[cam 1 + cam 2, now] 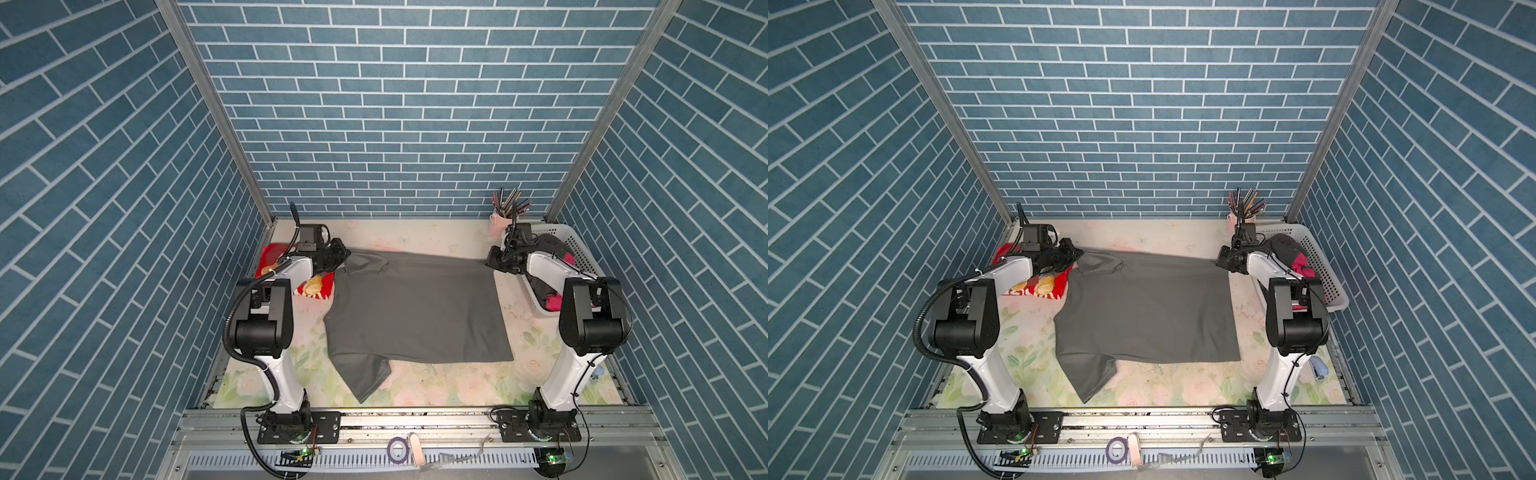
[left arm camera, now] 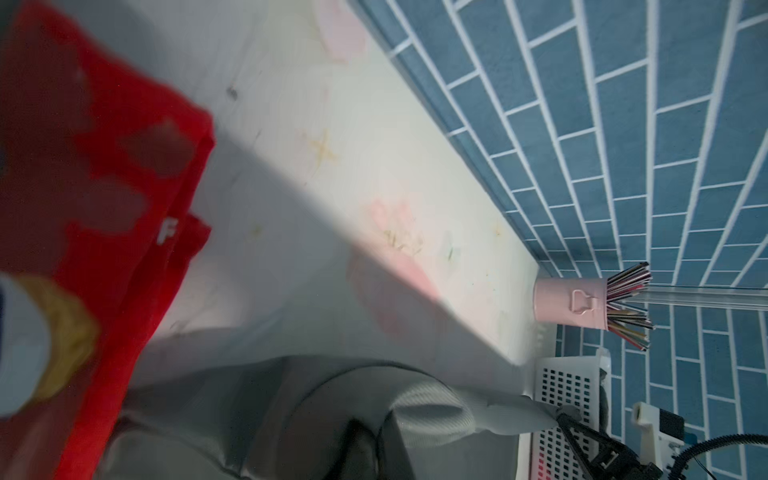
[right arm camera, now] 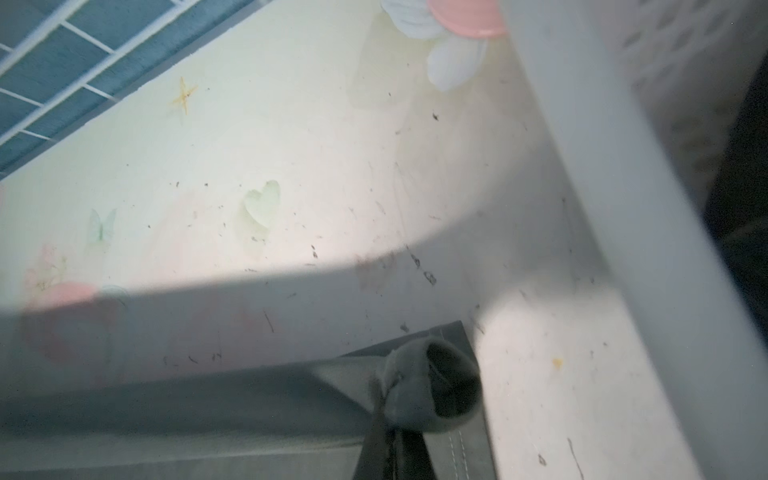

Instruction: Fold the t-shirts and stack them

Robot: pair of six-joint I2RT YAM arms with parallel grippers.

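Containers, far right corner: pink cup [image 1: 498,226] packed with pencils [image 1: 509,203]. Just right of it, white perforated basket [image 1: 582,253] holding a dark t-shirt [image 1: 552,243] and a magenta t-shirt [image 1: 552,302].

Dark grey t-shirt [image 1: 415,316] spread flat across mid-bench [image 1: 415,237], one sleeve lying toward the near edge. Bare strips along far and near edges, also at left and right.

Left pincer [image 1: 345,255] clamped shut on its far left corner. Right pincer [image 1: 489,262] clamped shut on its far right corner.

Folded red t-shirt [image 1: 320,289] at far left, touching the grey one, partly under the left arm. Basket close beside the right arm.
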